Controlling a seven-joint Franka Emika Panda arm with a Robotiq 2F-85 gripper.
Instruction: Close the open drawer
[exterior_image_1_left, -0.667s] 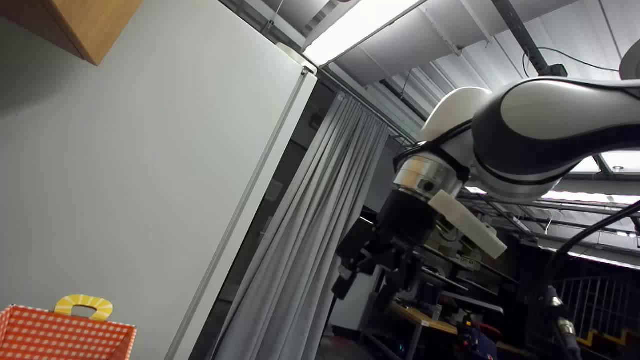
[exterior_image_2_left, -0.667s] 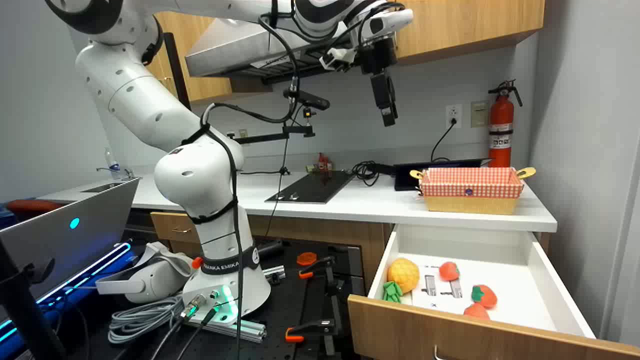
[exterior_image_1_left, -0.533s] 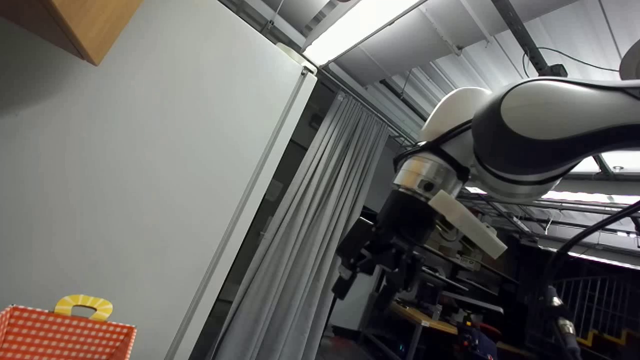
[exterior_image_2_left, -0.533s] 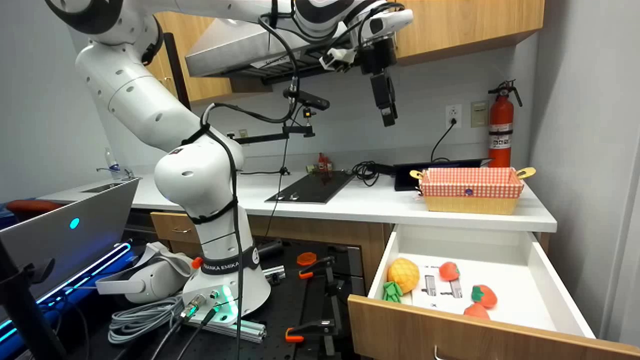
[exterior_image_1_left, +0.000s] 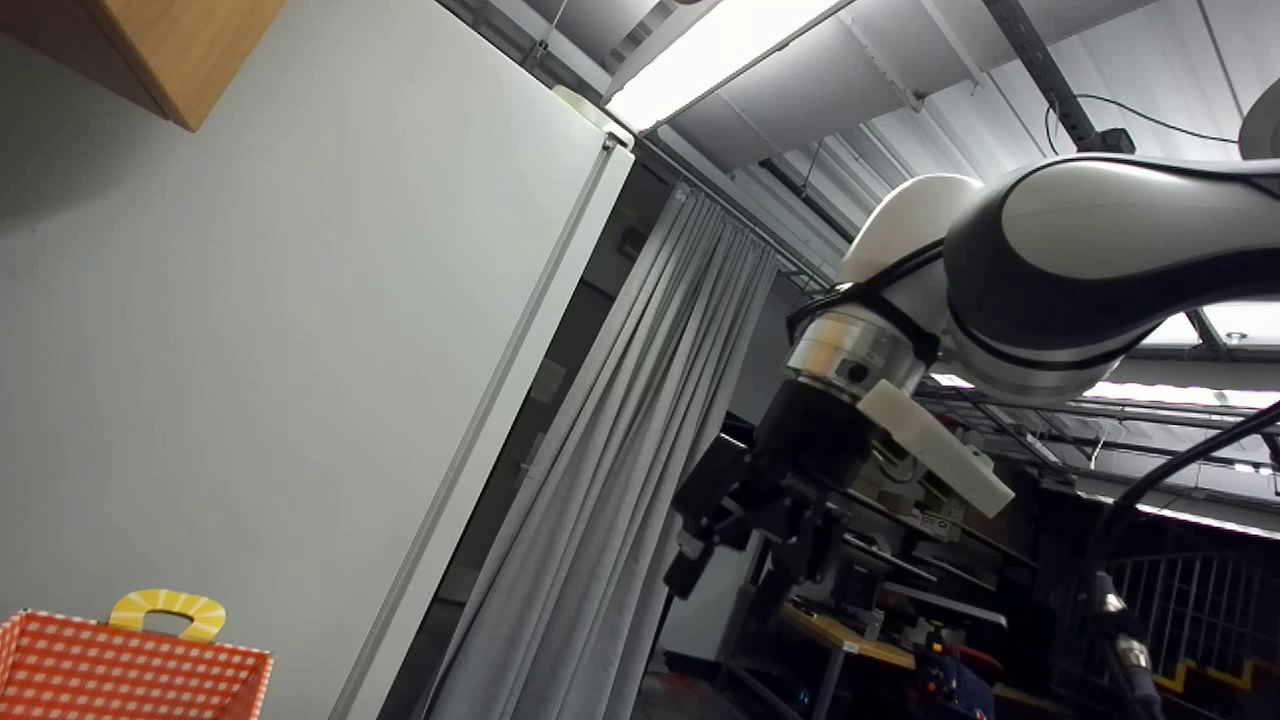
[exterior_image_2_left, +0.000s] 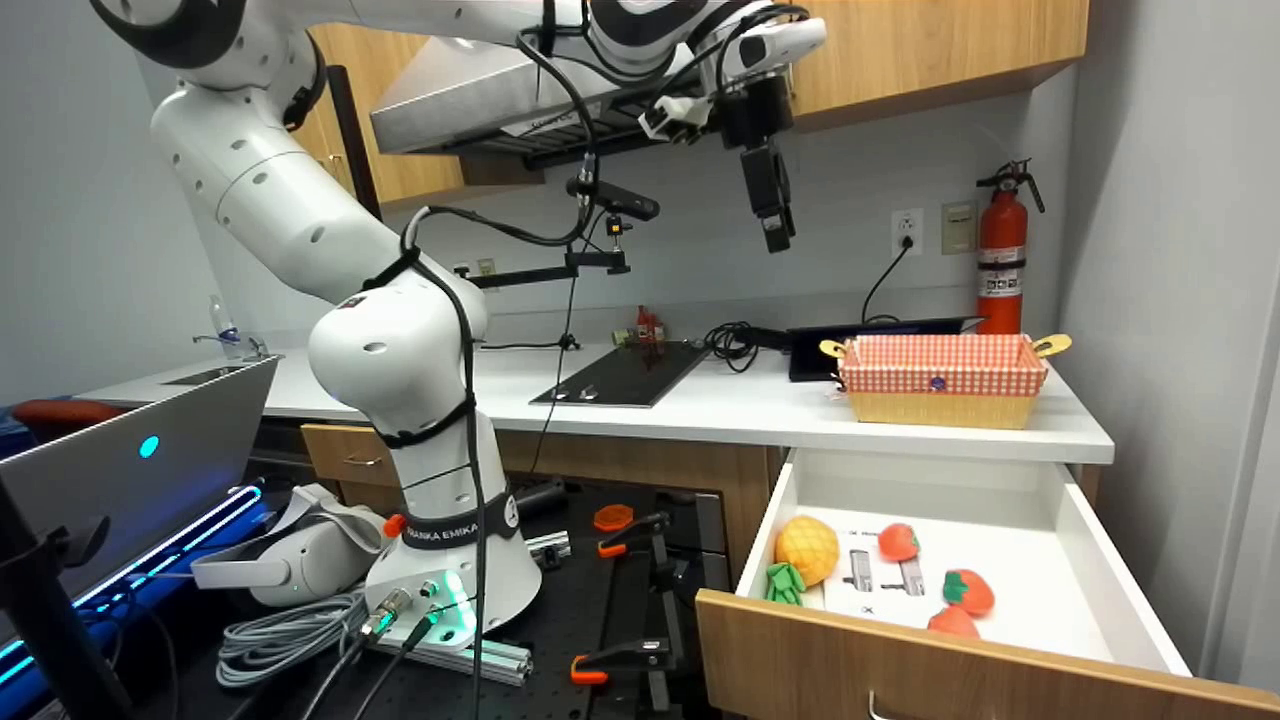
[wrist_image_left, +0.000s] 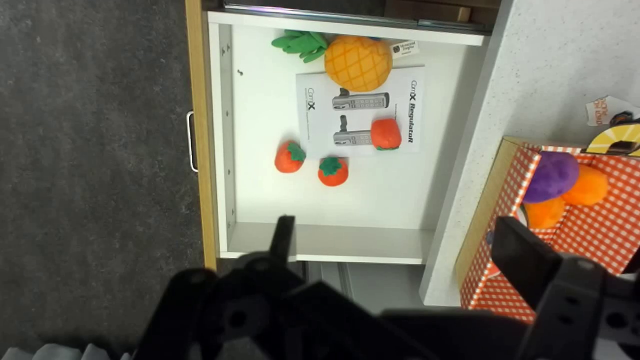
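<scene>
The open drawer has a wooden front and a white inside, and is pulled out below the counter. It also shows in the wrist view. Its metal handle is on the outer front; part of it shows at the bottom of an exterior view. In the drawer lie a plush pineapple, a printed paper and three red toys. My gripper is open and empty, high above the drawer and counter, touching nothing. It shows in both exterior views.
A checked basket with plush toys stands on the counter above the drawer. A fire extinguisher stands behind it. Clamps lie left of the drawer. A wall is close on the right. Wooden cabinets hang above.
</scene>
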